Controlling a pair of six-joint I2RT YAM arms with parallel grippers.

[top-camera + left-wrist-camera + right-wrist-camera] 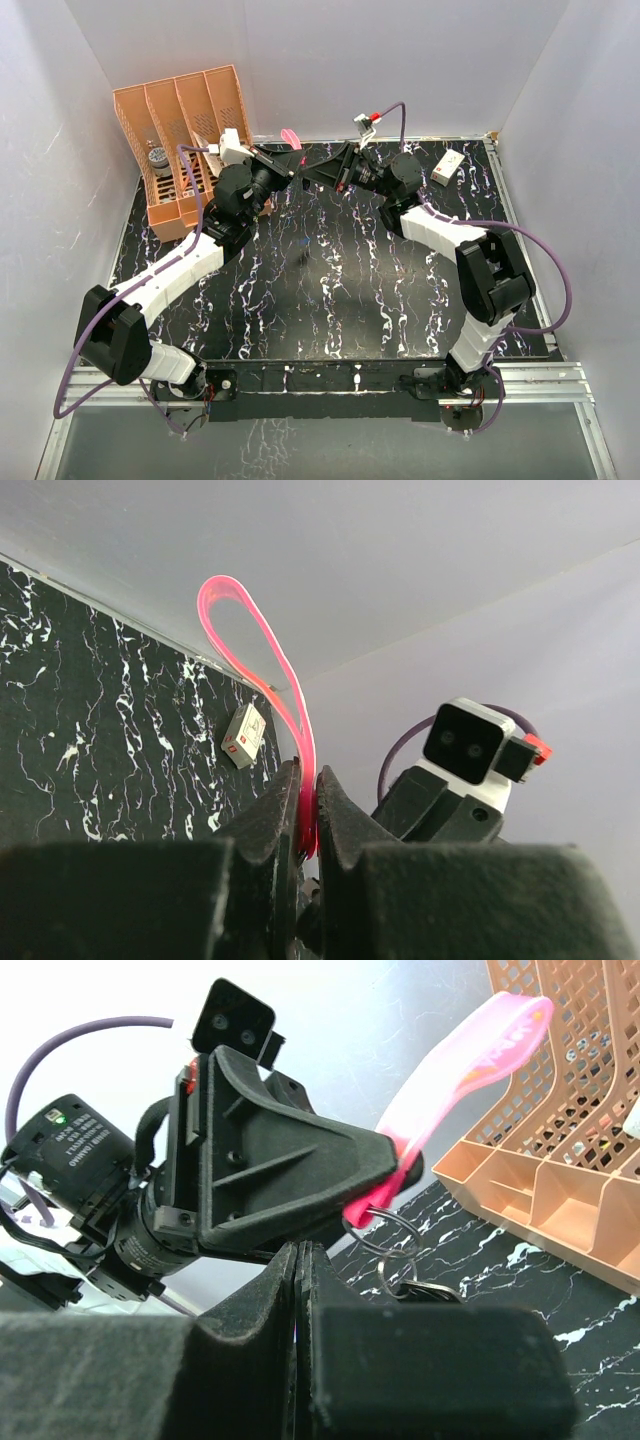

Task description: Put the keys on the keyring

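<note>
The keyring is a pink strap loop. My left gripper is shut on its lower end, and the loop stands up from the fingers in the left wrist view. In the right wrist view the strap sticks out of the left gripper. Two metal rings hang below it, with a dark key on the smaller ring. My right gripper is shut just below and in front of the rings. It also shows in the top view, tip to tip with the left. No blue key shows.
An orange slotted file tray stands at the back left, close behind the left gripper, and also shows in the right wrist view. A small white box lies at the back right. White walls enclose the black marbled table.
</note>
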